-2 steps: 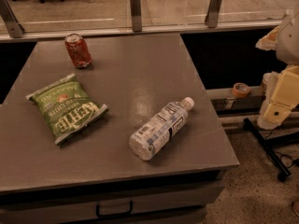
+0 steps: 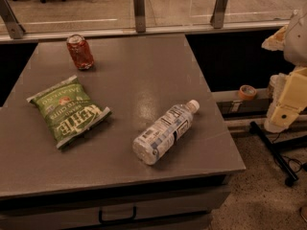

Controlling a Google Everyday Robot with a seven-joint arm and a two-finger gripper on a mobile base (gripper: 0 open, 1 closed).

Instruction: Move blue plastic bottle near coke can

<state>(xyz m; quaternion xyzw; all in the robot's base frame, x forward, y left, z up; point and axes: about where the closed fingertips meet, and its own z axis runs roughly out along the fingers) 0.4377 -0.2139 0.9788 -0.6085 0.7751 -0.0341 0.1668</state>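
Nothing shifted since earlier frame: robot and objects sit as before. Cream-coloured arm (image 2: 296, 37) stands at right of view, beyond right edge of counter (image 2: 144, 66). Its gripper (image 2: 287, 104) hangs low there, well apart from all objects; it is wide open. Task item, blue plastic bottle (image 2: 165, 133), lies on side near front right corner, white cap toward right edge. Target, coke can (image 2: 80, 51), upright at far left corner, well apart from bottle. Flat near left edge: green chip bag (image 2: 67, 110), beside bottle-to-can line, not on it. Orange tape roll (image 2: 247, 92) on ledge past right edge.
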